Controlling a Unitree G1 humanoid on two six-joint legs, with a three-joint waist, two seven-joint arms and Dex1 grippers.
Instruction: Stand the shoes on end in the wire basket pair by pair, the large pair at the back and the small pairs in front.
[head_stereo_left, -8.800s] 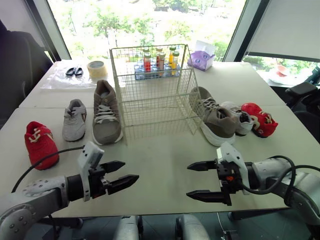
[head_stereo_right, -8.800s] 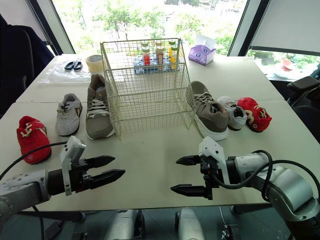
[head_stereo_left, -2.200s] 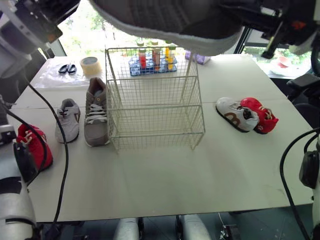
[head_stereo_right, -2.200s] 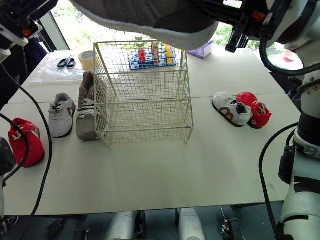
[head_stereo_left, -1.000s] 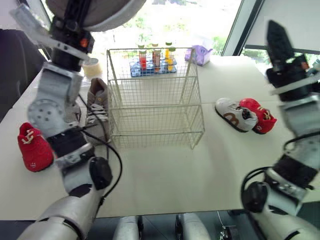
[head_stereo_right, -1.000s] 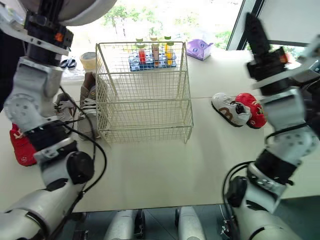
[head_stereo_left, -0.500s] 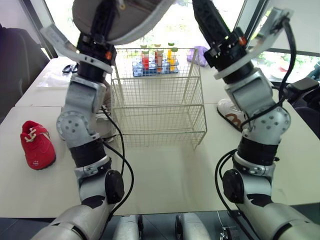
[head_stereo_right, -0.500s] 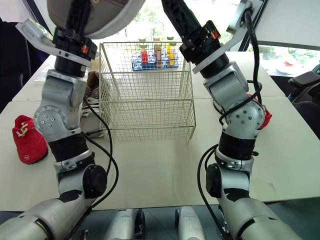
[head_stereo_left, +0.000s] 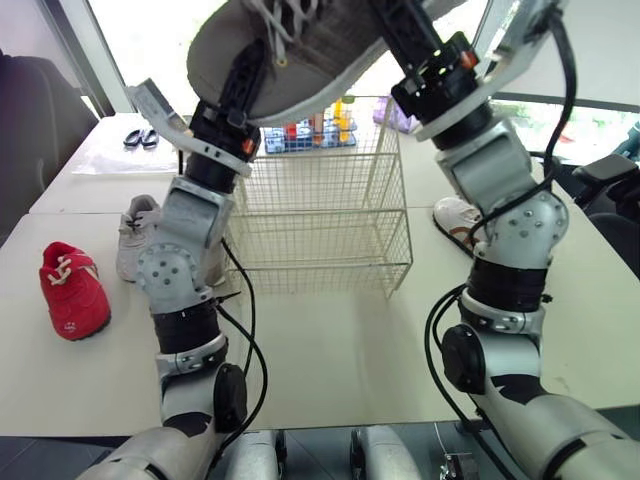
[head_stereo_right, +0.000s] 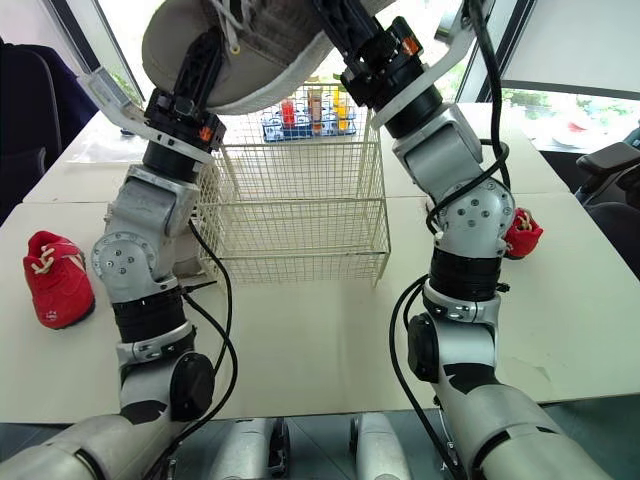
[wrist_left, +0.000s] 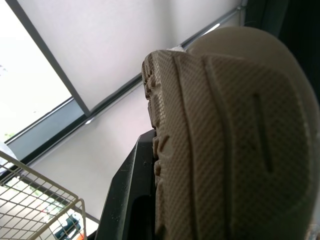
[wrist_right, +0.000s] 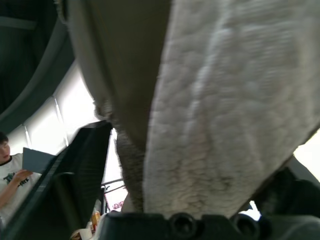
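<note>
The large grey shoe (head_stereo_left: 310, 50) hangs in the air above the far left part of the wire basket (head_stereo_left: 320, 225), laces toward the camera and toe to the left. The left gripper (head_stereo_left: 248, 80) is clamped on its toe end, 1 black finger (wrist_left: 127, 195) lying along the edge of the ribbed sole. The right gripper (head_stereo_left: 400, 30) is closing on the heel end, with the shoe's pale lining packed between its fingers (wrist_right: 70, 180).

Both raised arms stand in front of much of the table. The left arm covers the ground just left of the basket, where a small grey shoe (head_stereo_left: 132, 228) peeks out beside it. A red shoe (head_stereo_left: 73, 288) lies further left, well apart. The right arm hides most of a white shoe (head_stereo_left: 455, 215) to the right of the basket, and another red shoe (head_stereo_right: 522, 235) shows past that arm. Behind the basket stands a rack of bottles (head_stereo_left: 315, 130), with a purple tissue box (head_stereo_left: 390, 115) to its right and scissors (head_stereo_left: 140, 138) at the far left. A person in a white shirt (wrist_right: 12, 170) appears in the right wrist view.

8.8 s ago this shoe lay on the table just right of the basket and both grippers hovered open near the front edge. 1 s ago only the left gripper held it, sole toward the camera, and the right gripper was raised well apart on the right.
</note>
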